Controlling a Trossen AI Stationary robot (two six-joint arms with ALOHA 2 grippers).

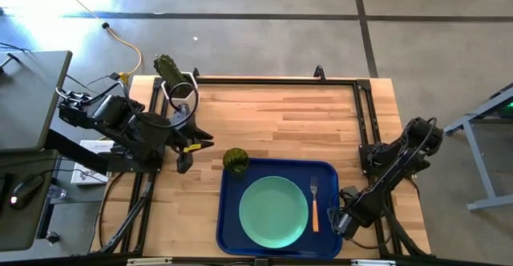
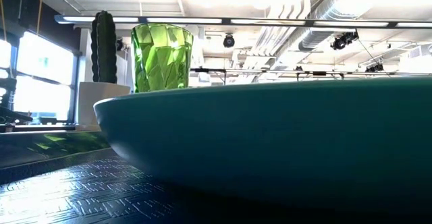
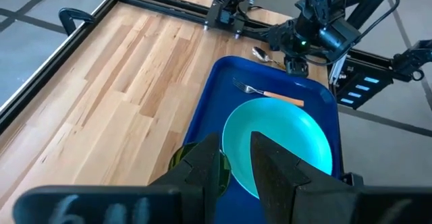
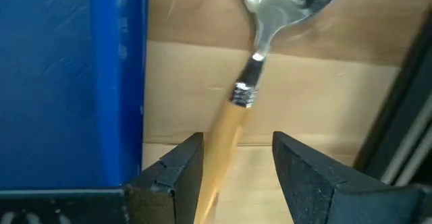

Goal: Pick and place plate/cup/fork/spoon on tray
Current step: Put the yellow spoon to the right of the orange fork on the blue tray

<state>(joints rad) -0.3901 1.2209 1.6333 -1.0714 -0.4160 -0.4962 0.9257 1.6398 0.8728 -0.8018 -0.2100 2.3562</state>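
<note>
The dark blue tray (image 1: 325, 170) lies at the table's near side. On it rest the mint-green plate (image 1: 274, 211) and the fork (image 1: 314, 203), right of the plate. The green cup (image 1: 235, 159) stands upright at the tray's far left corner; whether inside the rim, I cannot tell. The spoon (image 4: 253, 69) lies flat on the wood just right of the tray. My right gripper (image 4: 236, 140) is low over it, pointing down and open, one finger on each side of the orange handle (image 4: 226, 126). My left gripper (image 3: 236, 143) is raised left of the cup, open and empty.
A cactus in a white pot (image 1: 172, 78) stands at the table's far left corner. A black frame rail (image 1: 276, 79) runs along the far edge and another down the right edge (image 4: 398, 109), close beside the spoon. Bare wood (image 1: 280, 118) lies beyond the tray.
</note>
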